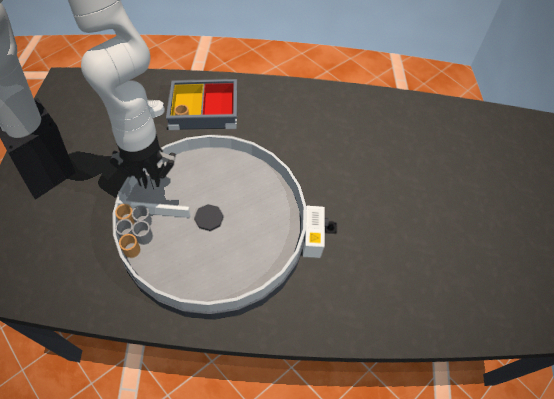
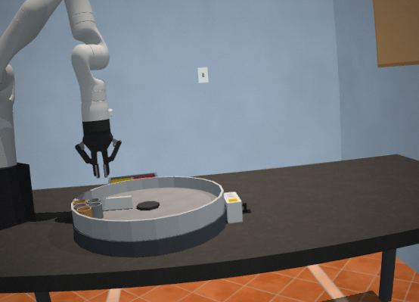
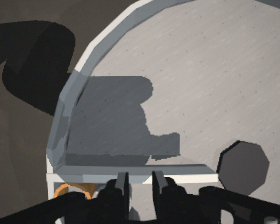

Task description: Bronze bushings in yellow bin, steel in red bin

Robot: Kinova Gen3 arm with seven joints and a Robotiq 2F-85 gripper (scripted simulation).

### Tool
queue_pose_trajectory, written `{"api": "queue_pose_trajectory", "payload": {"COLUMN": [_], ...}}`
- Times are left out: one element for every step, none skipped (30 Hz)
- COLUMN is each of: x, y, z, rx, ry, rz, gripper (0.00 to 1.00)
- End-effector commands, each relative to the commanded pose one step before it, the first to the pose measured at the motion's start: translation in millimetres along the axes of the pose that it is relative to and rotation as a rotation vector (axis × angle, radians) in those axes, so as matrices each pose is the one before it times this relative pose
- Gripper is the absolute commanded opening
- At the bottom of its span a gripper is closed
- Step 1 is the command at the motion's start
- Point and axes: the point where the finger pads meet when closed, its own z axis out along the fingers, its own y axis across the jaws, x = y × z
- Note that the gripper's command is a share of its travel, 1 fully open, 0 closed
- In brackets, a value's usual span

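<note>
My gripper (image 1: 149, 186) (image 2: 101, 175) (image 3: 140, 185) points down above the left rear of the turntable (image 1: 240, 263) (image 2: 151, 228) (image 3: 206, 75). Its fingers stand a little apart with nothing between them. Five bushings stand grouped at the turntable's left wall: a bronze one (image 1: 124, 205) (image 2: 80, 201) (image 3: 66, 187) against the white bar, another bronze one (image 1: 131, 252) (image 2: 85, 212) at the group's front, and three steel ones, one nearer the turntable's middle (image 1: 142, 235) (image 2: 97, 210). The yellow bin (image 1: 187, 94) (image 2: 121, 181) holds one bronze bushing (image 1: 181, 108). The red bin (image 1: 218, 99) (image 2: 145, 176) looks empty.
A white bar (image 1: 172, 211) (image 2: 118, 203) (image 3: 191, 177) runs from the turntable's left wall toward its dark hub (image 1: 208, 217) (image 2: 147, 205) (image 3: 245, 167). A raised wall rings the turntable. A white box (image 1: 314, 223) (image 2: 234, 208) stands at its right side. Both bins are behind it.
</note>
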Motion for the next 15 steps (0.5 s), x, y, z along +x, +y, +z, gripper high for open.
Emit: {"api": "queue_pose_trajectory", "payload": {"x": [-17.54,0.00,0.00,0.00,-11.16,-11.16,-11.16,-11.16,-11.16,0.00,0.00,0.00,0.00,0.00,0.00], "y": [-3.06,0.00,0.00,0.00,-0.31,-0.31,-0.31,-0.31,-0.31,0.00,0.00,0.00,0.00,0.00,0.00], "z": [1.66,0.00,0.00,0.00,0.48,0.48,0.48,0.48,0.48,0.00,0.00,0.00,0.00,0.00,0.00], "rx": [-0.00256,0.00000,0.00000,0.00000,-0.00003,-0.00003,-0.00003,-0.00003,-0.00003,0.00000,0.00000,0.00000,0.00000,0.00000,0.00000], "ry": [0.00207,0.00000,0.00000,0.00000,0.00003,0.00003,0.00003,0.00003,0.00003,0.00000,0.00000,0.00000,0.00000,0.00000,0.00000], "rz": [0.04307,0.00000,0.00000,0.00000,-0.00003,-0.00003,-0.00003,-0.00003,-0.00003,0.00000,0.00000,0.00000,0.00000,0.00000,0.00000], "gripper": [0.18,0.18,0.18,0.18,0.18,0.18,0.18,0.18,0.18,0.18,0.18,0.18,0.18,0.18,0.18]}}
